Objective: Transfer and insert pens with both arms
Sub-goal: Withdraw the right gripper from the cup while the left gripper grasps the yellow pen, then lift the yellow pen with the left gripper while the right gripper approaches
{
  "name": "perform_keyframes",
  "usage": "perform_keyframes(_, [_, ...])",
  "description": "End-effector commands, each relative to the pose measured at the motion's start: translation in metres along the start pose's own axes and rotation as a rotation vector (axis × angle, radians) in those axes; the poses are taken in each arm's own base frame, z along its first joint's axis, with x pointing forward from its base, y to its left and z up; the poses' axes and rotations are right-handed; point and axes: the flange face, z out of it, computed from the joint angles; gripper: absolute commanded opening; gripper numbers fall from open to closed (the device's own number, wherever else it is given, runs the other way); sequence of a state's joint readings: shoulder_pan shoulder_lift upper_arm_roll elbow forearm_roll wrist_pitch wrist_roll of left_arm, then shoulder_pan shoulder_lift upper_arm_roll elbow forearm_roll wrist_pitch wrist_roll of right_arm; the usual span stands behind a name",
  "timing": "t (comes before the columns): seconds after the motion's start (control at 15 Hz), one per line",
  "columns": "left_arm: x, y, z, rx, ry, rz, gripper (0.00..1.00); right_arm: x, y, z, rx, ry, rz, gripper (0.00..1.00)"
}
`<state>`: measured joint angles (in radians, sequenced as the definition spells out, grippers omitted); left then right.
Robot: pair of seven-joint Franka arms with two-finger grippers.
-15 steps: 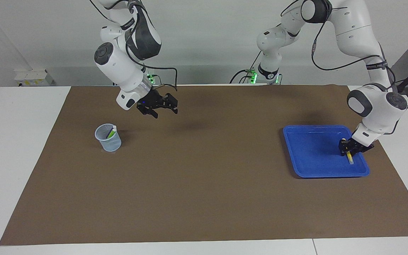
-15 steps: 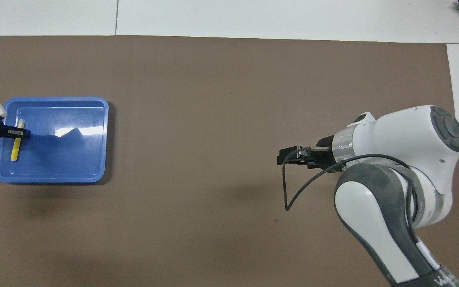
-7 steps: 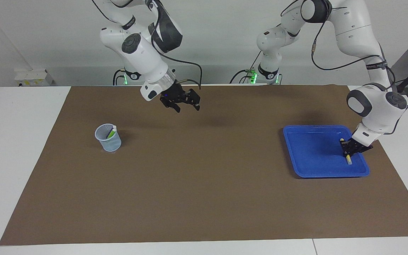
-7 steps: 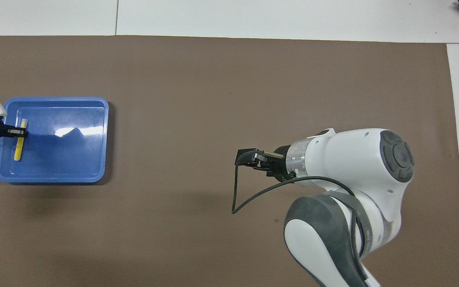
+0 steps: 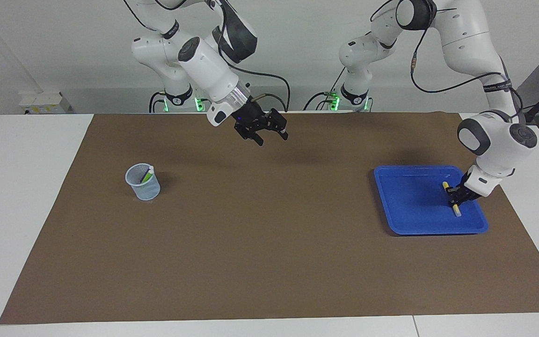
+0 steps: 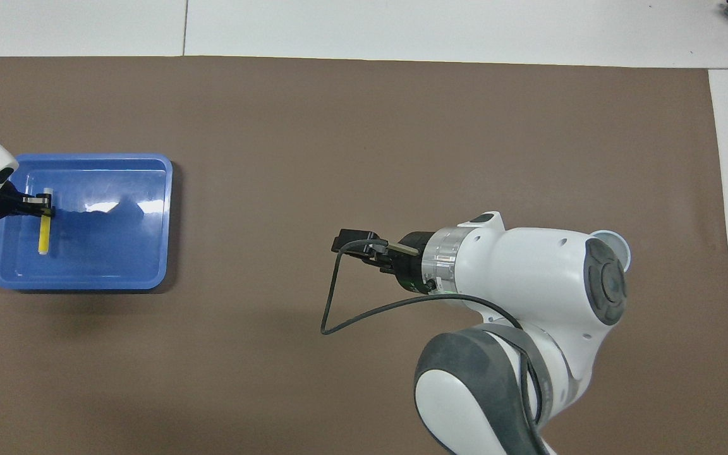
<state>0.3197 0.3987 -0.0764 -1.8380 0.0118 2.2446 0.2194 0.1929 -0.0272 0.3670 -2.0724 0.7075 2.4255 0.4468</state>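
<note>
The step in hand is judged to be the pick-up of the yellow pen [image 5: 452, 199] from the blue tray [image 5: 410, 224], which lies on the brown mat [image 5: 269, 262] of the table [image 5: 26, 187] toward the left arm's end. The left tool [image 5: 455, 196] is set down into the tray and is clamped on the pen near its middle — the yellow barrel shows on both sides of the grip, one end toward the robots and the other away from them. Whether the pen is already clear of the tray floor cannot be told from either view.

A green pen [image 5: 147, 175] is seen standing in the plastic cup [image 5: 142, 182] toward the right arm's end of the table, its pale cap above the rim. A purple pen can be made out beside it.

The right tool [image 5: 269, 133] is held up over the middle of the mat with its jaws wide and nothing between them — a stance that suggests readiness for a hand-over.

For the next move, a straight lift out of the tray is called for, so that the low wall is cleared, followed by a carry toward the middle of the table. There the pen would have to be presented with a free length exposed, so that it can be taken by the right tool and later dropped upright into the cup.
</note>
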Motion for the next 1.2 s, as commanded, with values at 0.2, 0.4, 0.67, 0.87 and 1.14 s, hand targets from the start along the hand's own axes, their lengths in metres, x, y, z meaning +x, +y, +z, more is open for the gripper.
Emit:
perform_keyframes(0.2, [-0.001, 0.044, -0.069, -0.134, -0.058, -0.329, 0.00, -0.011, -0.013, 0.008, 0.051, 0.041, -0.006, 1.00])
perform_keyframes(0.4, [-0.011, 0.070, -0.106, -0.222, -0.096, -0.531, 0.00, -0.019, -0.020, 0.011, 0.064, 0.053, -0.023, 0.91])
perform_keyframes(0.67, [-0.025, 0.100, -0.141, -0.326, -0.183, -0.824, 0.00, -0.025, -0.025, 0.014, 0.071, 0.058, -0.033, 0.78])
perform_keyframes(0.87, [-0.032, 0.133, -0.160, -0.366, -0.250, -1.021, 0.00, -0.031, -0.028, 0.019, 0.072, 0.052, -0.039, 0.79])
perform_keyframes(1.14, [-0.043, 0.177, -0.173, -0.390, -0.327, -1.210, 0.00, -0.049, -0.047, 0.024, 0.151, 0.023, 0.016, 0.79])
